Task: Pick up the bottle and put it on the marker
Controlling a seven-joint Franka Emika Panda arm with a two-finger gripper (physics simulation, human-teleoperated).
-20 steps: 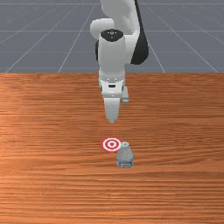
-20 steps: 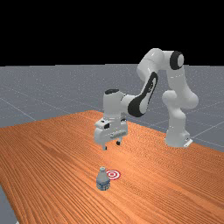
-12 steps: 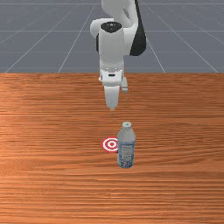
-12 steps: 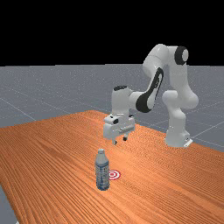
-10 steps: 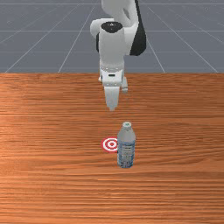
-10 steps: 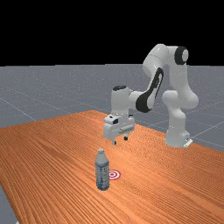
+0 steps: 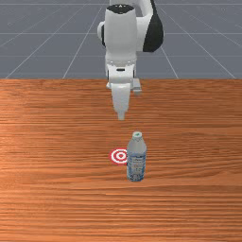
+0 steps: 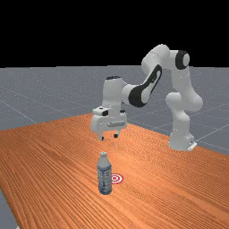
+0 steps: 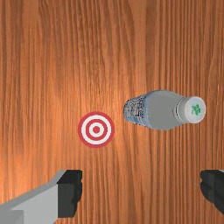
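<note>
The clear-grey bottle with a blue-and-white printed label (image 7: 136,158) is stood upright on the orange-brown wooden table (image 7: 56,142), just beside the flat red-and-white ringed marker (image 9: 96,130), on the front view's right of it. The two-finger claw (image 8: 109,137) is held above the table, its fingers set wide apart; nothing is gripped.

Handling: the wall is judged to be thin plastic, smooth and somewhat slippery, and liable to be dented by excess force. Weight is to be taken as moderate if the bottle is filled; the contents cannot be told. Because the form is tall and narrow, it is easily tipped by a sideways knock.

Grasp point: the straight labelled body should be taken from two opposite sides. The sloping shoulder and the white cap (image 9: 193,110) should be avoided, since slip or tilt may be caused there.
</note>
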